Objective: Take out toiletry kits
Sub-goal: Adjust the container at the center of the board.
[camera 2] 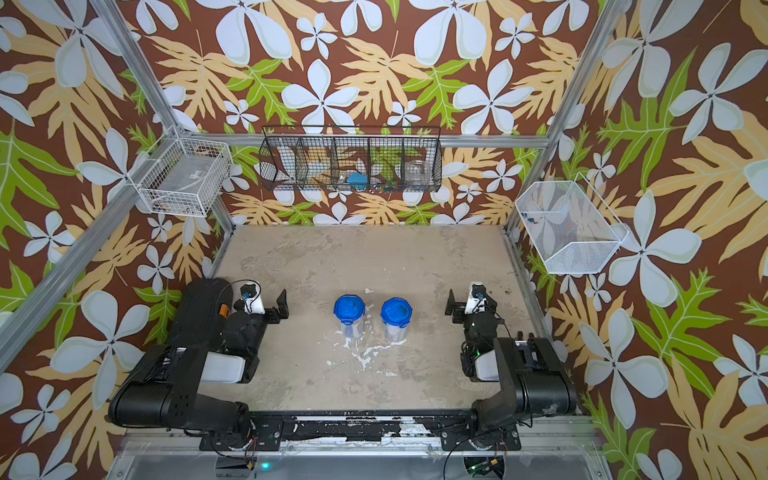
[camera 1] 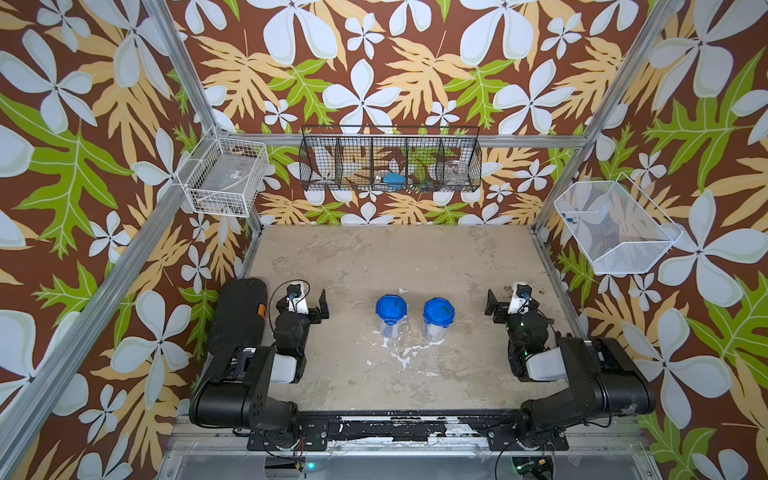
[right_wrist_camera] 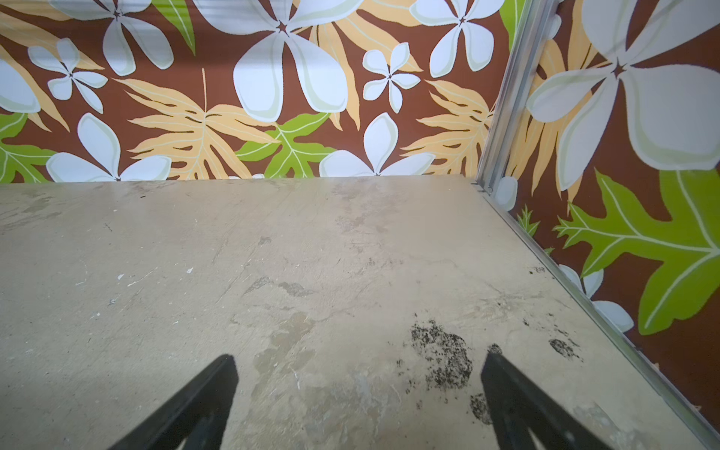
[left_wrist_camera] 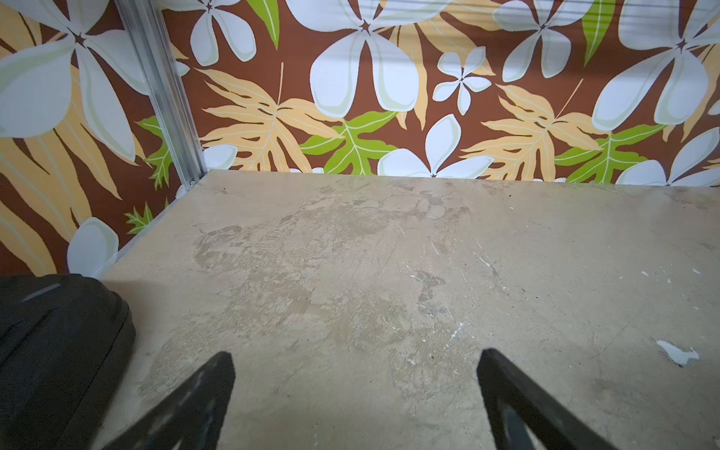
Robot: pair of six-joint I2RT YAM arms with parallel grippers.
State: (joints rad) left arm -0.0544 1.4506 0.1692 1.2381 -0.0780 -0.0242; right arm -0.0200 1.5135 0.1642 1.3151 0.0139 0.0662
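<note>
Two tall clear jars stand side by side at the table's middle in both top views, the left jar [camera 1: 392, 311] [camera 2: 349, 311] and the right jar [camera 1: 439, 313] [camera 2: 396, 312], each closed by a blue tabbed lid. The toiletry kits are hidden; what lies inside the jars cannot be made out. My left gripper [camera 1: 303, 297] [left_wrist_camera: 356, 370] rests left of the jars, open, with only bare table between its fingers. On the jars' right side my right gripper [camera 1: 515, 296] [right_wrist_camera: 358, 370] is likewise open and empty. Neither wrist view shows the jars.
A black wire basket [camera 1: 390, 166] on the back wall holds a blue item and a clear jar. A white wire basket [camera 1: 224, 176] hangs at the left, a white mesh one [camera 1: 615, 228] at the right. A black case [camera 1: 239, 316] [left_wrist_camera: 58, 350] lies beside the left arm.
</note>
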